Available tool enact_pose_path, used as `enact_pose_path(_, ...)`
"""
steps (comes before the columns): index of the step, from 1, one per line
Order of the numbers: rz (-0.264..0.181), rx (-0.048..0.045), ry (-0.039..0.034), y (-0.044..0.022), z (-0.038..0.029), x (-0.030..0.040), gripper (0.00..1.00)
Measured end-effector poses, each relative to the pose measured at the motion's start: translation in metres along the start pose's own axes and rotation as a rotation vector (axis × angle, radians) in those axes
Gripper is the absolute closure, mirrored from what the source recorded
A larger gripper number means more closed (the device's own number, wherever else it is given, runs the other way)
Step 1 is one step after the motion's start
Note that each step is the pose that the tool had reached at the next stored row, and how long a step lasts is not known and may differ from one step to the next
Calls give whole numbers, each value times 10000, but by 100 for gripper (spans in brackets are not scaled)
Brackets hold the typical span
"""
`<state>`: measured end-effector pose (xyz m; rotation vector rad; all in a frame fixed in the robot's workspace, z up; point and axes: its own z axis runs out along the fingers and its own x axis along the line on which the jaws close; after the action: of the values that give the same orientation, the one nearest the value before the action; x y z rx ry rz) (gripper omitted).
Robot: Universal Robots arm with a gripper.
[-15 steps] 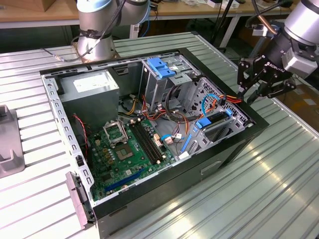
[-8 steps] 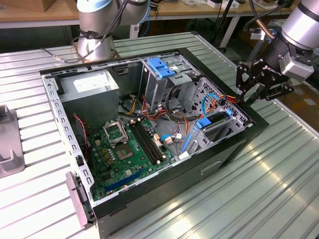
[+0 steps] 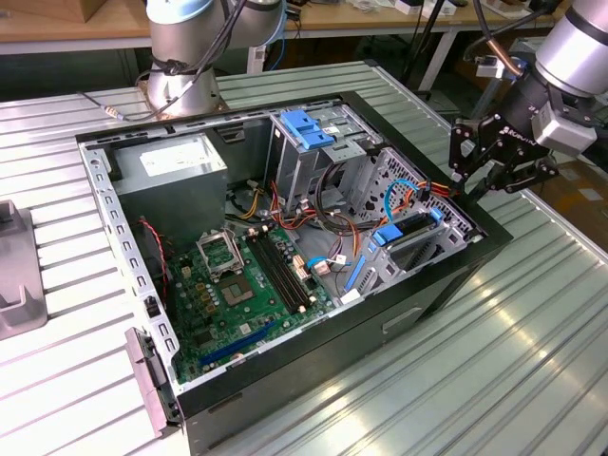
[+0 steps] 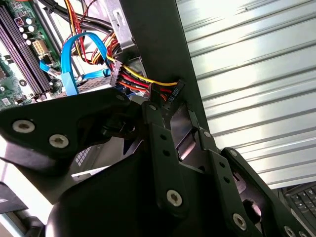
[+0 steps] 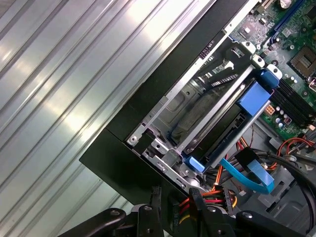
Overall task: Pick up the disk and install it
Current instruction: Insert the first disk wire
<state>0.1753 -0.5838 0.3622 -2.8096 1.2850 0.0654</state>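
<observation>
The disk (image 3: 415, 229) lies in the drive bay at the front corner of the open computer case (image 3: 427, 309), on the exterior view's right, with blue rails along its sides. In the first wrist view the disk (image 5: 231, 129) shows edge-on inside the metal cage. My gripper (image 3: 465, 184) hangs over the case's edge just beside that bay. Its black fingers are part open around a black power connector (image 4: 171, 94) with yellow, red and black wires. In the first wrist view my gripper (image 5: 175, 198) has those wires running out between the fingers.
A blue data cable (image 4: 69, 64) loops close to the connector. The motherboard (image 3: 242, 285), a grey power supply (image 3: 171, 171) and an upper drive cage with blue tabs (image 3: 309, 128) fill the case. Ribbed metal table (image 3: 532, 323) surrounds it. The arm's base (image 3: 185, 57) stands behind.
</observation>
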Motion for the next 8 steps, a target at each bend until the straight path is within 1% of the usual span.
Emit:
enact_pose_path(3,0,0,0,0,0,0,65)
enact_pose_path(4,0,-2,3,0,0,0,78)
enact_pose_path(5,0,-1,2,0,0,0,82)
enact_pose_path(8,0,0,0,0,2,0,82)
